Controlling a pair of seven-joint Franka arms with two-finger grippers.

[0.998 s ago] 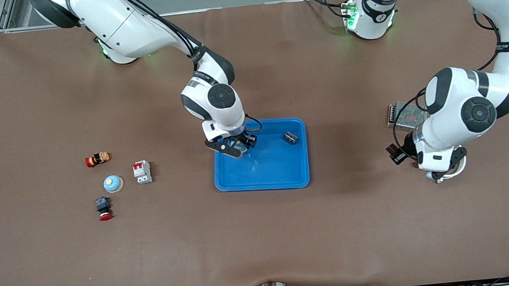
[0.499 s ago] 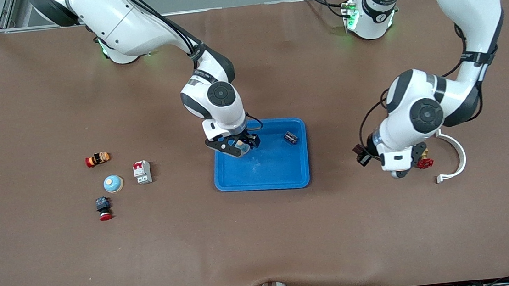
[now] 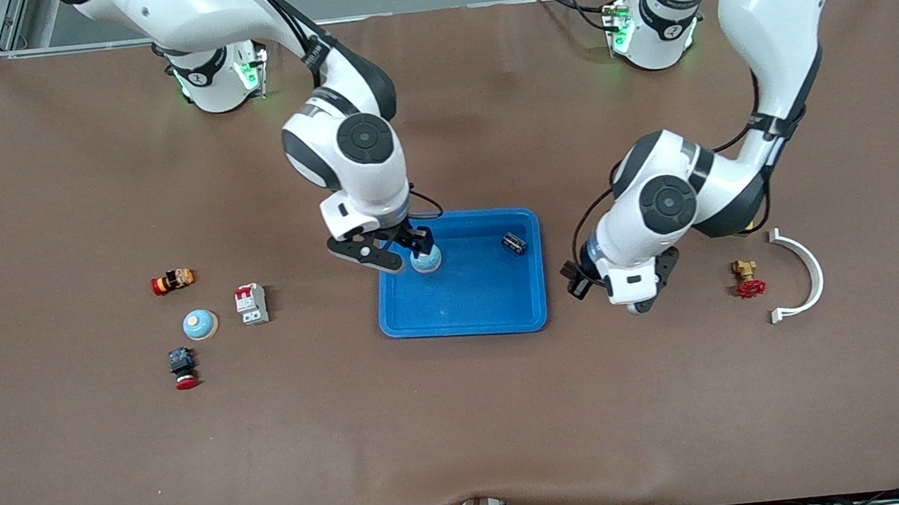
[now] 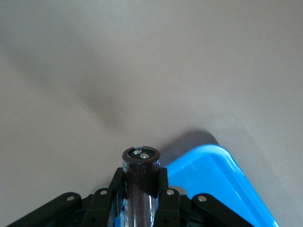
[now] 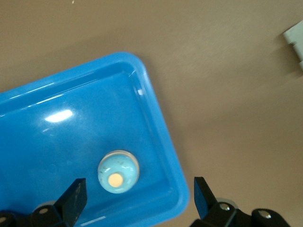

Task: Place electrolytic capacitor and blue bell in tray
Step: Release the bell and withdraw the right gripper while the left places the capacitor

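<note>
Front view, right claw (image 3: 399,250) spread wide above blue bell (image 3: 426,261) in tray (image 3: 463,316), left claw (image 3: 639,298) clamped on capacitor (image 4: 140,182).

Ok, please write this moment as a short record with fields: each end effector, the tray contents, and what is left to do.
right end effector: open, over the tray, above the blue bell
left end effector: shut on the electrolytic capacitor, over the table beside the tray
tray contents: blue bell, small dark part
still to do: capacitor into tray
</note>
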